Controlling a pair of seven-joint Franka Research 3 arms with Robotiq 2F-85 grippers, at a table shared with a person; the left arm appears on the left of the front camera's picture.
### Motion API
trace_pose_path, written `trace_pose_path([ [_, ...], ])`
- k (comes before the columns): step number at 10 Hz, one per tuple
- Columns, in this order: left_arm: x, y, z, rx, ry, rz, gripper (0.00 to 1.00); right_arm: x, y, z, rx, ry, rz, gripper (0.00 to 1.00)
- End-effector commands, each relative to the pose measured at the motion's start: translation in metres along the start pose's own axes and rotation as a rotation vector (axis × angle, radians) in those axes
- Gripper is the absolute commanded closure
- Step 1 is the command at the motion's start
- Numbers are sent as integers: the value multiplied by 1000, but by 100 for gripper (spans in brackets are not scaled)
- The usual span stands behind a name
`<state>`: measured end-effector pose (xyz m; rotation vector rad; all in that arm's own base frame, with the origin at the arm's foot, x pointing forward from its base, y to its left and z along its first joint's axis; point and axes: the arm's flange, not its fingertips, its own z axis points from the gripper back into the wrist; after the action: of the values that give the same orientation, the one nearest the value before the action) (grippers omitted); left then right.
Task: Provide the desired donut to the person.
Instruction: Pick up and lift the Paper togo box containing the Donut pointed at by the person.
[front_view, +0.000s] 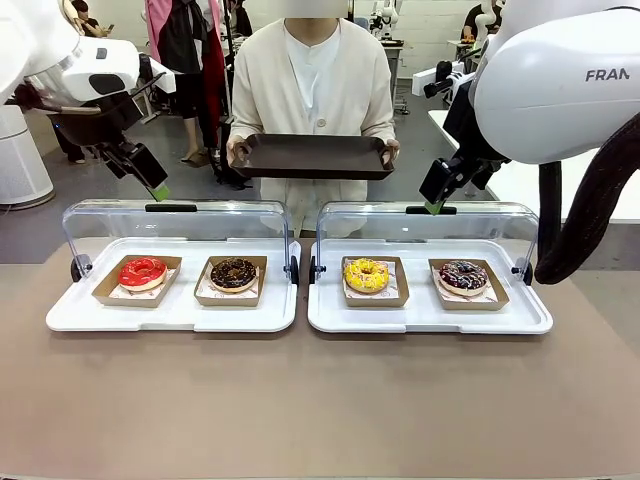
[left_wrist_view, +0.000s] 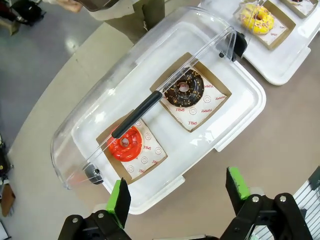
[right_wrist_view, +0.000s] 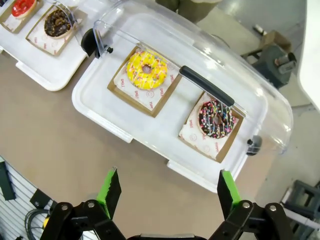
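— Where's the person (front_view: 312, 80)?
— Twelve o'clock, across the bench (front_view: 300, 400), holding a dark tray (front_view: 312, 157).
— And the robot's hands?
— Left hand (left_wrist_view: 177, 182) and right hand (right_wrist_view: 169, 179) both spread wide, holding nothing, above the donut cases (front_view: 175, 215).

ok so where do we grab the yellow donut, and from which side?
Take the yellow donut by the near wall of its cardboard tray, probably coming in low from the robot's side: the clear lid arches over back and top, leaving the front open.
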<state>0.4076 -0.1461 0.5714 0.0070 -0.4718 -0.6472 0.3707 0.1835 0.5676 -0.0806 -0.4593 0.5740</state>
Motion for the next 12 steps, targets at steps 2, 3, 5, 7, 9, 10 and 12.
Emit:
trace_pose_path([
  [2, 1, 27, -15, -70, -13, -48, 0, 3, -31, -5, 196, -1, 21, 0],
  [3, -1, 45, -21, -189, -44, -106, 0, 2, -64, -10, 345, -31, 117, 0],
  [5, -14, 77, -25, -387, -151, -237, 0, -14, -126, -19, 537, -131, 198, 0],
  [7, -33, 113, -23, -537, -311, -329, 0, -41, -173, -38, 643, -211, 304, 0],
  [9, -64, 143, -16, -616, -498, -345, 0, -75, -210, -52, 681, -296, 318, 0],
  [10, -81, 158, -15, -638, -570, -340, 0, -92, -228, -52, 686, -346, 304, 0],
  [12, -119, 182, -19, -650, -665, -323, 0, -129, -262, -45, 724, -503, 278, 0],
])
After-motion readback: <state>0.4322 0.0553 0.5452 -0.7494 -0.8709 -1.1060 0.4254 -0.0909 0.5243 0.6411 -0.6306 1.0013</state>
